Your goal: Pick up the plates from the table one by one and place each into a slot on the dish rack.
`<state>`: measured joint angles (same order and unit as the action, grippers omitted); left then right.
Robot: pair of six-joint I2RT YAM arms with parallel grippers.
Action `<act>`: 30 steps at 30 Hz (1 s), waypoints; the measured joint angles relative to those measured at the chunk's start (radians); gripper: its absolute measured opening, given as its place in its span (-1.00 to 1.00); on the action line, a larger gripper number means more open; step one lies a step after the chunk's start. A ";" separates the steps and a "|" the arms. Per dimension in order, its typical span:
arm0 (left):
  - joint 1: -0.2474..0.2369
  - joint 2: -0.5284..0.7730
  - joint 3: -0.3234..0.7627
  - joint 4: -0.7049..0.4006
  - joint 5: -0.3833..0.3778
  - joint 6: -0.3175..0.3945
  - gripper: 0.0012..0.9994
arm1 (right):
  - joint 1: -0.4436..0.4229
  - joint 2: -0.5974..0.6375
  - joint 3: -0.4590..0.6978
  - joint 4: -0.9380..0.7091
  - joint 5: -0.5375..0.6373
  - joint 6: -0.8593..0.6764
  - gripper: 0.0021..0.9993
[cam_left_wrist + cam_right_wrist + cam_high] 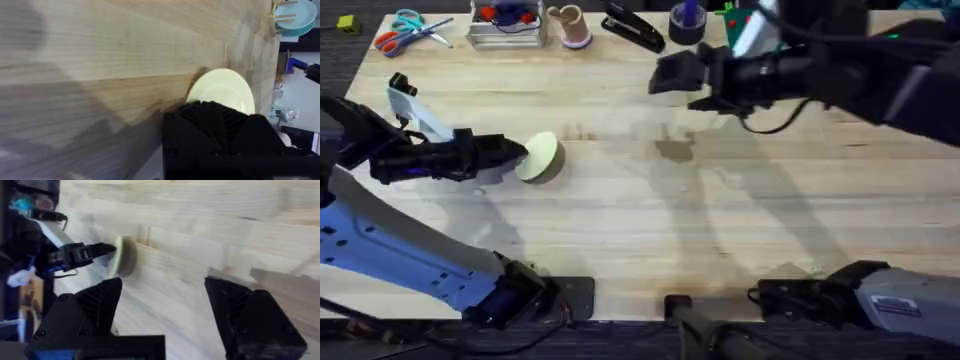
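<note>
Own jaws apart — left gripper (107, 250) clamps cream plate (120, 256) beyond.

Far edge of the table is hosting a bunch of desk stuff: scissors (408, 30) with orange and teal handles lying far left, a clear organiser tray (505, 24) sitting next to them, then a small tan cup (571, 25), a black stapler (632, 27), and a dark cup sitting further right.

Our left arm stretches low across the left side, its black two-finger gripper (520, 155) clamped on a pale cream-yellow round plate (542, 158) held on edge. Our right arm hangs high, its black gripper (162, 305) spread wide and holding nothing.
</note>
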<state>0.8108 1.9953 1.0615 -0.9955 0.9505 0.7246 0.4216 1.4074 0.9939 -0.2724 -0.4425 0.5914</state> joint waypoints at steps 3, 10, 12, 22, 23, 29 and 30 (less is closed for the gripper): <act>0.000 0.000 0.000 0.000 0.000 0.000 -0.92 | 0.036 0.053 0.000 0.078 -0.009 0.035 0.99; 0.000 0.000 0.000 0.000 0.000 0.000 -0.92 | 0.131 0.167 0.000 0.248 -0.019 0.097 0.99; 0.000 0.000 0.000 0.000 0.000 0.000 -0.92 | 0.156 0.202 0.000 0.289 -0.023 0.116 0.99; 0.000 0.000 0.000 0.000 0.000 0.000 -0.92 | 0.250 0.346 0.000 0.451 -0.051 0.195 0.99; 0.000 0.000 0.000 0.000 0.000 0.000 -0.92 | 0.257 0.356 0.000 0.470 -0.052 0.203 0.99; 0.000 0.000 0.000 0.001 0.000 -0.007 -0.92 | 0.301 0.405 0.004 0.557 -0.052 0.270 0.99; 0.000 0.000 0.000 0.001 0.000 -0.008 -0.92 | 0.308 0.413 0.007 0.561 -0.052 0.279 0.99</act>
<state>0.8108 1.9953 1.0615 -0.9943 0.9508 0.7170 0.7298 1.8205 1.0009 0.2883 -0.4942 0.8702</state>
